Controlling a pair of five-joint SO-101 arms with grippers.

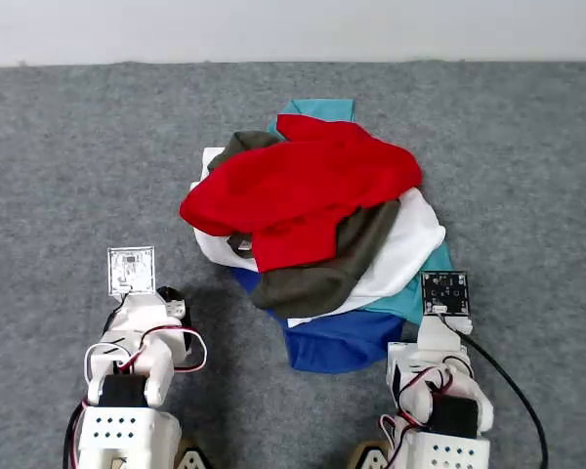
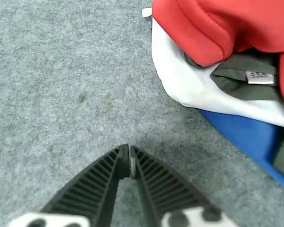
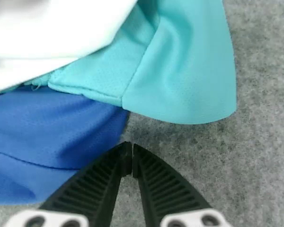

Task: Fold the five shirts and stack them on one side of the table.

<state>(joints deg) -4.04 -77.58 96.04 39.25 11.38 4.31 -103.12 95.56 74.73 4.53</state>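
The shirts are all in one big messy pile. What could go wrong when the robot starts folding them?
The red shirt is draped over the olive shirt, so pulling it may drag that one along. The blue shirt lies under the others and might bunch up when tugged out.

Looking like a robotics lab bench: grey felt mat covering the table, plain white wall running behind, left arm and right arm sitting side by side with loose wiring showing, shirts lying heaped on the mat.
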